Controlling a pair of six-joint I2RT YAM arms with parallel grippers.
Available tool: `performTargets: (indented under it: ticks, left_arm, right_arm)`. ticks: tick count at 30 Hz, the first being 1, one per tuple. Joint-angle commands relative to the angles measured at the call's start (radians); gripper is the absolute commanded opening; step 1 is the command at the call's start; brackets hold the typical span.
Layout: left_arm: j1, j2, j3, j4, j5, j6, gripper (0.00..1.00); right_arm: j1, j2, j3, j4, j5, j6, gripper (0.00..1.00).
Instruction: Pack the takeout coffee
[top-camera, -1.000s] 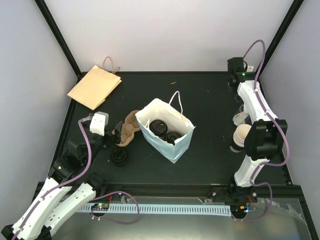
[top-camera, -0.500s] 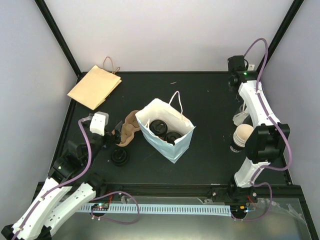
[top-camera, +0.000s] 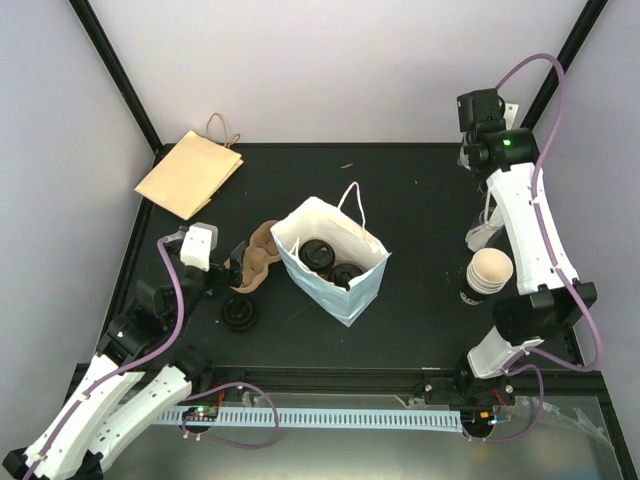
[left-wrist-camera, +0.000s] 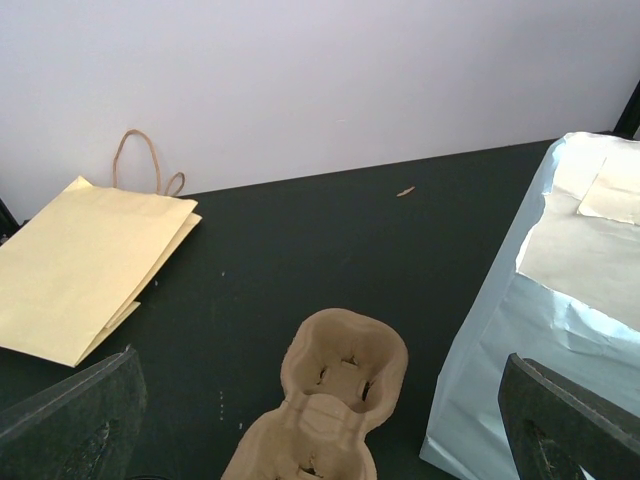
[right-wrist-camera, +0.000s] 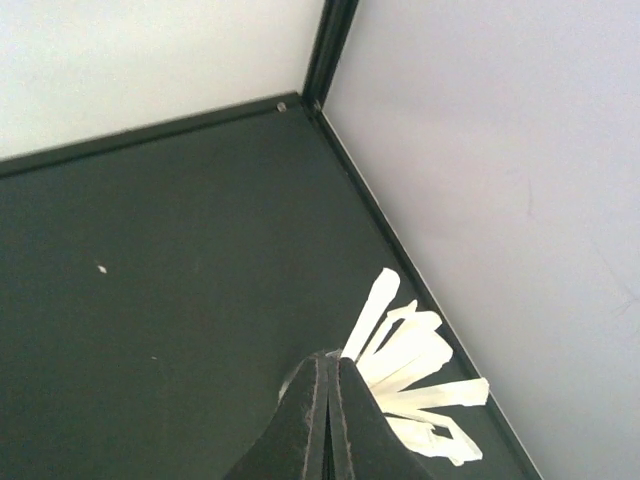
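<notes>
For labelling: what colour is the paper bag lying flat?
Yellowish tan paper bag; clearest in left wrist view.

I am finding no word, number, brand or label that I can read in any view. The white paper bag in the middle, the flat brown bag at far left and the cardboard cup carrier are showing me only plain surfaces.

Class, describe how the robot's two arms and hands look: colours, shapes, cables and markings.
The left arm and right arm have white rounded links, black joints, a purple cable looping alongside each. A green light glows on the right arm. The left hand and right hand each have two black wedge-shaped fingers.
</notes>
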Motion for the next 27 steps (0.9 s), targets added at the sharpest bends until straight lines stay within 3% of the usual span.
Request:
performTargets:
  ticks: [1,7,10,15,22,27]
  left_arm:
    - [0.005,0.006,0.002,0.029,0.016,0.014,0.99]
    - [0.005,0.006,0.003,0.031,0.017,0.014,0.99]
    - [0.005,0.006,0.003,0.029,0.018,0.014,0.99]
    - [0.005,0.008,0.003,0.031,0.019,0.015,0.99]
    - [0.006,0.009,0.003,0.031,0.020,0.015,0.99]
    - [0.004,0.010,0.003,0.029,0.019,0.015,0.99]
  right_arm:
    - [0.048,-0.065,0.142,-0.135,-0.025,0.010,0.01]
    - [0.100,-0.114,0.315,-0.235,-0.150,-0.007,0.01]
    - [0.115,-0.140,0.378,-0.257,-0.306,-0.024,0.01]
    - [0.132,-0.257,0.300,-0.125,-0.709,-0.063,0.01]
    - [0.132,-0.416,0.203,0.078,-0.947,-0.058,0.01]
    - [0.132,-0.427,0.185,0.164,-1.175,-0.014,0.02]
